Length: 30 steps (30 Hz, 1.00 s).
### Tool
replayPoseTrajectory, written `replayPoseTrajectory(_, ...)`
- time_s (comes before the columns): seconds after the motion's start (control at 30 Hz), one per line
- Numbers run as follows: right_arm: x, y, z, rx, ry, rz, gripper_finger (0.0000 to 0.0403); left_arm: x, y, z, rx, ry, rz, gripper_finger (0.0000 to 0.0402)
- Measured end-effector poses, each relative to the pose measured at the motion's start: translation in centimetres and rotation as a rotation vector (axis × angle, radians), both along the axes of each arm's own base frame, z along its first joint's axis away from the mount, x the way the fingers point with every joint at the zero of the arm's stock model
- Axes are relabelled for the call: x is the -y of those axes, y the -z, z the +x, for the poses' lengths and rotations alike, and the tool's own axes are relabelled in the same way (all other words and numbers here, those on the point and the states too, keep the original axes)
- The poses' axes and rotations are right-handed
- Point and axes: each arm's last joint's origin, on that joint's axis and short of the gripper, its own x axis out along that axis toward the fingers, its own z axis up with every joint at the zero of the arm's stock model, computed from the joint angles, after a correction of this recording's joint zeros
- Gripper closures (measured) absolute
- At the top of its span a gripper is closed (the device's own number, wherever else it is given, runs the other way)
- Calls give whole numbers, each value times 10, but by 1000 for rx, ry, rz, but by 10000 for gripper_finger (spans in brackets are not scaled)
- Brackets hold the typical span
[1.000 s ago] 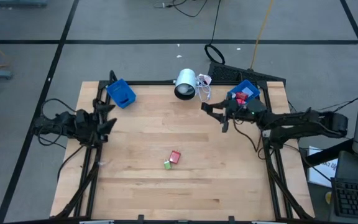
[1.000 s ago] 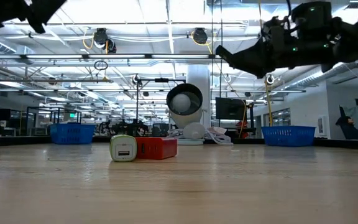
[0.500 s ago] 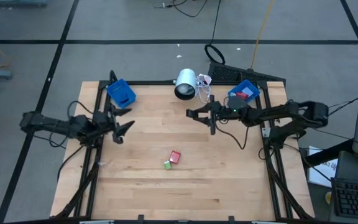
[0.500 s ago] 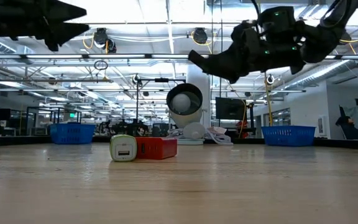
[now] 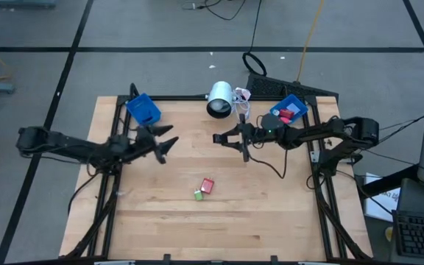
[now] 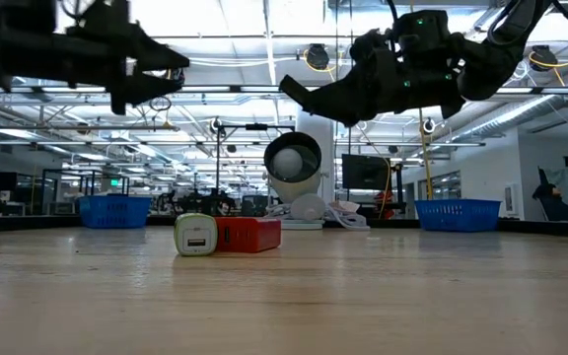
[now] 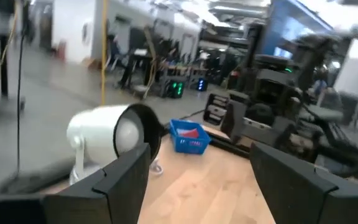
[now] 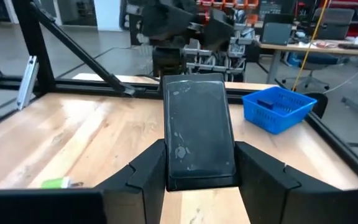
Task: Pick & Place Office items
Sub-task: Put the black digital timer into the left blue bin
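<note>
Hovered mid-frame over the surface (image 5: 263, 202) — left end effector (image 5: 169, 144) spread, right end effector (image 5: 230, 143) pinching a dark grey block (image 8: 197, 130).

Overhead cam looks down at an angle; low cam sits at table (image 5: 271, 199) level; both catch the white lamp (image 5: 218, 100).

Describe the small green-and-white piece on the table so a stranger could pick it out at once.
Start at the wooden table, with a blue bin at each far corner. Two small pieces lie touching on the bare wood at the middle of its near half, away from both arms. The green-and-white piece is the smaller, lying nearer the front edge and to the left of the red block; seen from table level its rounded white face has a small slot.
</note>
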Motion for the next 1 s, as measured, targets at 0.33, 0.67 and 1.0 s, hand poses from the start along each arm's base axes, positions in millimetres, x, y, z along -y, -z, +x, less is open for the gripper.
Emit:
replayPoseTrajectory(0.33, -5, 9, 1, -97, 116, -165, 250, -30, -15, 70, -39, 83, -387, 128)
replayPoseTrajectory(0.67, -24, 13, 5, -166, 242, -375, 249, -40, -5, 140, -150, 177, -476, 128)
replayPoseTrajectory(1.0, -29, 13, 6, -174, 271, -430, 248, -47, -2, 148, -165, 153, -476, 128)
